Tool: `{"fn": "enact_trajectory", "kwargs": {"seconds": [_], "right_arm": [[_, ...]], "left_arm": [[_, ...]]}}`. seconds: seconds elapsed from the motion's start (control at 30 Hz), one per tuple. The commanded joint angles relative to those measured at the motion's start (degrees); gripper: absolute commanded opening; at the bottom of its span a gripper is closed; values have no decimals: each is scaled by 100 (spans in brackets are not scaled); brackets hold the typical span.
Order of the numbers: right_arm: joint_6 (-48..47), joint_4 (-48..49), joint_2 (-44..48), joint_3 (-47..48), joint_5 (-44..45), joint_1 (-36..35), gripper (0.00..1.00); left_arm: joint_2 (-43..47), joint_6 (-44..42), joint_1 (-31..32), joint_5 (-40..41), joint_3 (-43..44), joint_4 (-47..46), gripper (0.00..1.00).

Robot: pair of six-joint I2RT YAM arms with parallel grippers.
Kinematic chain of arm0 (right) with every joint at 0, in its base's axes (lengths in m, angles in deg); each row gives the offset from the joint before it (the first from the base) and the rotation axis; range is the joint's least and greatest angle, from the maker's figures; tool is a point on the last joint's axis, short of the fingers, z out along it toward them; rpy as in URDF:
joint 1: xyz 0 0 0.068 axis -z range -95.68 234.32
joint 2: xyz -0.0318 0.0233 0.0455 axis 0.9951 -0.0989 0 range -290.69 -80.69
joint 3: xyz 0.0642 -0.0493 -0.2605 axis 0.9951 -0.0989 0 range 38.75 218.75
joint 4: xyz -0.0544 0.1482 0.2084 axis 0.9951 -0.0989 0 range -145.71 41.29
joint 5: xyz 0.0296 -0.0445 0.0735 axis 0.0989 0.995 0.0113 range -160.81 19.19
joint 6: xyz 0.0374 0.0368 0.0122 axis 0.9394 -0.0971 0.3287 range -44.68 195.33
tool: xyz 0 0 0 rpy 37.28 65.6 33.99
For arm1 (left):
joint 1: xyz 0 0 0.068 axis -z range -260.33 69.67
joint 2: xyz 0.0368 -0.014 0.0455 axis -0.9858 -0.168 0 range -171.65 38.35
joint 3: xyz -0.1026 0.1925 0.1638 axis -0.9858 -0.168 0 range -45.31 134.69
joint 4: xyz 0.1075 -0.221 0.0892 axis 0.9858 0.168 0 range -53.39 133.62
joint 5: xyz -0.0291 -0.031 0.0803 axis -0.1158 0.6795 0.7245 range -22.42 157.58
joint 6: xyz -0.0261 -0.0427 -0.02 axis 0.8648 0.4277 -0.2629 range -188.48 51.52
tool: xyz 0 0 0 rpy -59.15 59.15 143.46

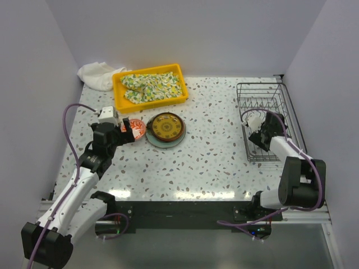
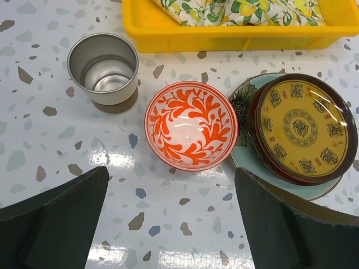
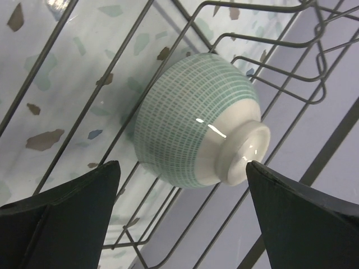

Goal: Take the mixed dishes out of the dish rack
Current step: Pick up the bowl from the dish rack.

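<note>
**Both pincers wide apart, one bowl left in the rack**

The right gripper (image 3: 180, 168) stands with its jaws spread wide, gripping nothing; just ahead of them the celadon bowl (image 3: 190, 120) lies tipped on its side among the wires of the dish rack (image 1: 259, 85), its white foot turned toward the camera. The rack sits at the table's right edge.

The left gripper (image 2: 171, 190) hangs just as wide and empty above the red-patterned white bowl (image 2: 190, 124), which stands upright on the table (image 2: 67, 145). Beside it to the right, the brown-yellow patterned plate (image 2: 303, 128) rests on the pale green-blue plate (image 2: 241, 154); a steel cup (image 2: 104, 67) stands to the left, the yellow tray (image 2: 168, 33) with its floral cloth (image 2: 241, 11) beyond
</note>
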Motion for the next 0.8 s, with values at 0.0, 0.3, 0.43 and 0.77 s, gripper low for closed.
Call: {"fn": "enact_trajectory", "kwargs": {"seconds": [0.0,0.3,0.43,0.77], "right_arm": [[-168,636,112,-76,175,-8,99],[-387,872,-90,-269,210,-78,99],[-440,848,-125,-331,184,-114,99],[-589,1085,-388,-481,315,-131,98]], "left_arm": [[-24,-122,-47,37,-30,-221,100],[-32,-122,-65,37,-22,-221,99],[-50,-122,-74,28,-31,-221,99],[-85,-122,-83,10,-31,-221,100]]}}
